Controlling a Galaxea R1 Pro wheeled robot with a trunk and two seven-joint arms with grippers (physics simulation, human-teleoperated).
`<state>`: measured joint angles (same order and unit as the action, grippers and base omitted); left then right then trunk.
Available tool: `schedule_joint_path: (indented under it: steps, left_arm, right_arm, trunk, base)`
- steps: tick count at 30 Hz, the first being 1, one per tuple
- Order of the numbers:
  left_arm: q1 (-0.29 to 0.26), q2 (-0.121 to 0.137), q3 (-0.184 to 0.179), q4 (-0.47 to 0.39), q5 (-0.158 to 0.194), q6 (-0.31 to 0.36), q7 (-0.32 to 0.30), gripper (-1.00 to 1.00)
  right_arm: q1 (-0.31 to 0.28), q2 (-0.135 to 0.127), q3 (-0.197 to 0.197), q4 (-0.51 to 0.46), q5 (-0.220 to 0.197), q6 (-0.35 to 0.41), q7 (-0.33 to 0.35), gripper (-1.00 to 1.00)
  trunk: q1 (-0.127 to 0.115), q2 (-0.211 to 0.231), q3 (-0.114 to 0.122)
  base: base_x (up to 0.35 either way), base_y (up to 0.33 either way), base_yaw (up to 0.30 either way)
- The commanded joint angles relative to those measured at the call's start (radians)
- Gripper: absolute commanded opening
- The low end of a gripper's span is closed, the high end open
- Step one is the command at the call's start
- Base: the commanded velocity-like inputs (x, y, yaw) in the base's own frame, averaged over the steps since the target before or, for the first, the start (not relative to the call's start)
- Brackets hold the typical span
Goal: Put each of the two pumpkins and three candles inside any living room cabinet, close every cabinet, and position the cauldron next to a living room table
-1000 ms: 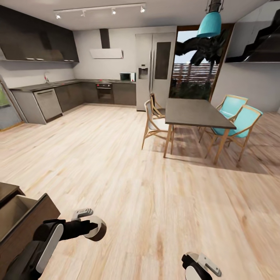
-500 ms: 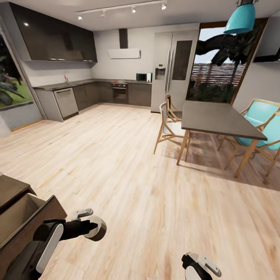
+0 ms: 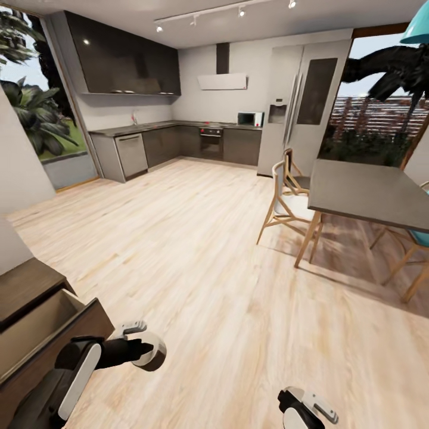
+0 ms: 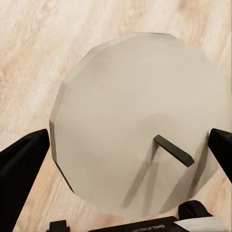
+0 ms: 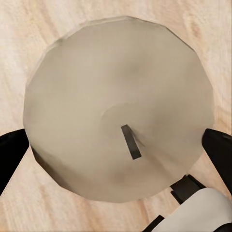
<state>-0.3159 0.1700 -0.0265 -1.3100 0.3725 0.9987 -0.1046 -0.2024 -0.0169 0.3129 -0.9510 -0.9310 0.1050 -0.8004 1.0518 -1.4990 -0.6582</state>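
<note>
My left gripper (image 4: 121,154) is shut on an off-white candle (image 4: 140,121) with a dark wick, its black fingers (image 4: 21,164) pressing both sides. In the head view that candle (image 3: 152,347) hangs low over the wood floor, just right of the cabinet (image 3: 30,286). The cabinet's dark brown drawer (image 3: 65,333) stands pulled out, showing a pale interior. My right gripper (image 5: 116,152) is shut on a second beige candle (image 5: 116,106); its wrist (image 3: 304,411) shows at the head view's lower edge. The pumpkins, cauldron and low table are out of view.
A dark dining table (image 3: 369,193) with wooden chairs (image 3: 286,196) stands at the right. Kitchen counters (image 3: 179,143) and a tall fridge (image 3: 298,107) line the far wall. Open wood floor (image 3: 196,262) stretches ahead.
The whole view has swung left: kitchen and dining table slid right, and more of the cabinet and a window came in at the left. Both grippers keep their hold and pose.
</note>
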Motion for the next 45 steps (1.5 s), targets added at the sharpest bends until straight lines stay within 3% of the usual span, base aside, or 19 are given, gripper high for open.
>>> schedule_joint_path:
  steps: [1, 12, 17, 23, 30, 45]
  left_arm:
    - [0.0, 0.0, -0.005, 0.0, -0.001, 0.0, 0.0, -1.0]
    - [0.0, 0.0, -0.011, 0.0, 0.0, 0.004, 0.002, -1.0]
    - [0.0, 0.0, -0.011, 0.0, 0.001, 0.007, 0.002, -1.0]
    - [0.0, 0.0, -0.012, 0.0, 0.001, 0.008, 0.002, -1.0]
    - [0.0, 0.0, -0.011, -0.001, 0.002, 0.007, 0.0, -1.0]
    - [0.0, -0.001, -0.012, -0.002, 0.003, 0.008, -0.001, -1.0]
  right_arm:
    - [0.0, 0.0, 0.0, 0.0, 0.001, 0.0, 0.0, -1.0]
    - [0.0, 0.0, 0.0, 0.0, 0.001, 0.001, 0.0, -1.0]
    - [0.0, 0.0, 0.002, 0.0, 0.001, 0.001, 0.0, -1.0]
    - [0.0, 0.0, 0.066, 0.0, 0.004, 0.001, 0.0, -1.0]
    - [0.0, 0.0, 0.073, 0.0, 0.004, 0.001, 0.001, -1.0]
    - [-0.001, 0.0, 0.078, 0.001, 0.003, 0.001, 0.001, -1.0]
  trunk:
    - [0.0, 0.0, 0.0]
    - [0.0, 0.0, 0.0]
    - [-0.019, 0.035, 0.016]
    - [-0.042, 0.077, 0.035]
    - [-0.042, 0.077, 0.035]
    - [-0.042, 0.077, 0.035]
  base:
    - [0.225, -0.195, 0.292]
    - [0.064, -0.061, 0.292]
    - [0.001, -0.001, 0.292]
    - [0.0, 0.0, 0.292]
    - [0.018, -0.001, 0.292]
    - [0.221, -0.055, 0.292]
